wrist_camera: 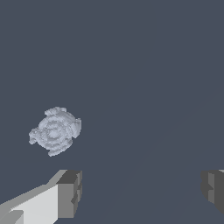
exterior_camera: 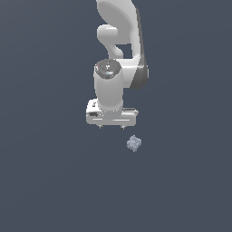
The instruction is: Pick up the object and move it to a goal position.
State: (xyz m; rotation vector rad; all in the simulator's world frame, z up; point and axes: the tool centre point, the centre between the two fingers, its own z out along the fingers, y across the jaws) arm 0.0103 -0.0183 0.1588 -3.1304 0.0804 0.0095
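Observation:
The object [exterior_camera: 134,143] is a small lumpy pale grey-blue clump lying on the dark grey floor. It lies a little to the exterior view's right of my gripper [exterior_camera: 111,128] and nearer the camera. The white gripper hangs above the floor with its two fingertips spread wide and nothing between them. In the wrist view the clump [wrist_camera: 55,130] lies apart from the gripper [wrist_camera: 142,189], outside the gap and close to one grey finger pad [wrist_camera: 70,192]. The other pad [wrist_camera: 214,190] shows at the frame's edge.
The white arm [exterior_camera: 118,50] rises behind the gripper to the frame's upper edge. The floor is a plain dark grey surface with nothing else showing on it.

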